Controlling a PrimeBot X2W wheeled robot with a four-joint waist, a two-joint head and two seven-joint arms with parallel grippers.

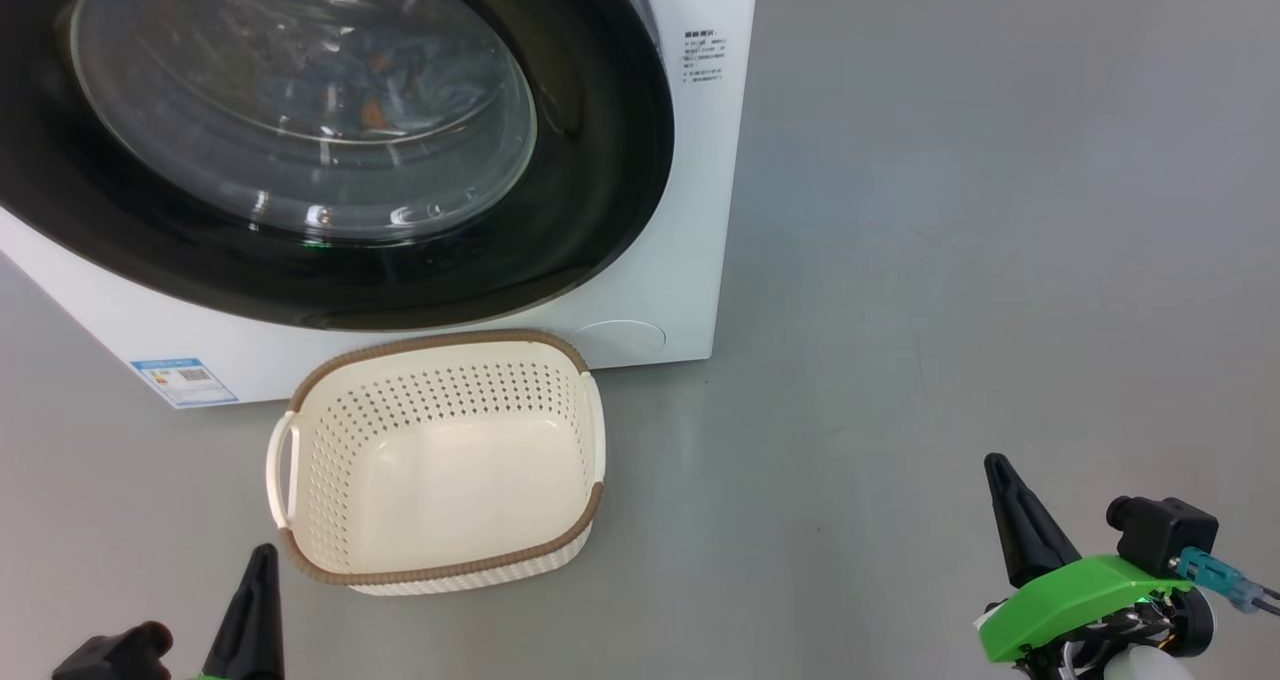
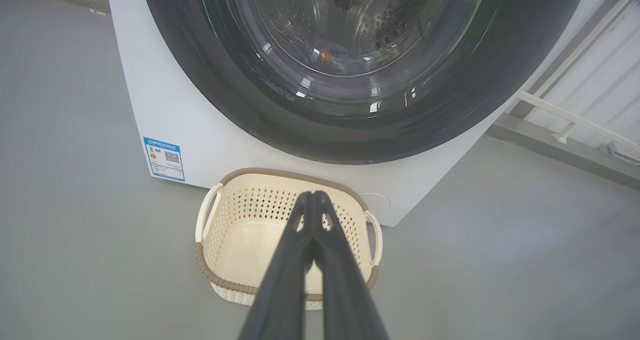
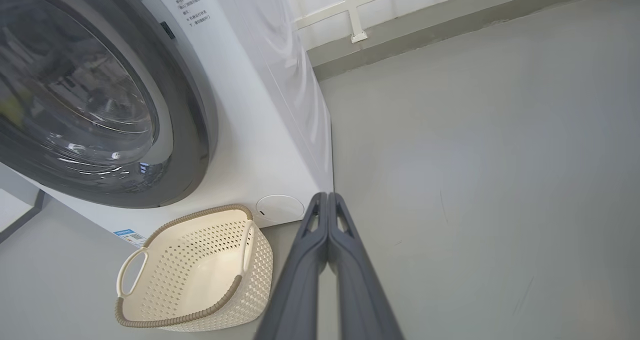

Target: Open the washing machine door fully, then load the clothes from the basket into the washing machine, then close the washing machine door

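The washing machine door (image 1: 600, 160) sits shut, the clothes (image 1: 372, 112) behind its glass and the basket (image 1: 440, 400) before it bare, so you may judge the task complete; your left gripper (image 2: 312, 195) and right gripper (image 3: 327, 196), clear of the door, are pressed together, empty.

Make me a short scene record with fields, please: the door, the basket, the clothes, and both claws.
washing machine door: closed, flush against the washing machine
basket: empty, upright on the floor in front of the machine
clothes: blue fabric with an orange-brown spot, seen through the door glass
left claw: shut, empty, pointing toward the basket
right claw: shut, empty, over the floor beside the basket
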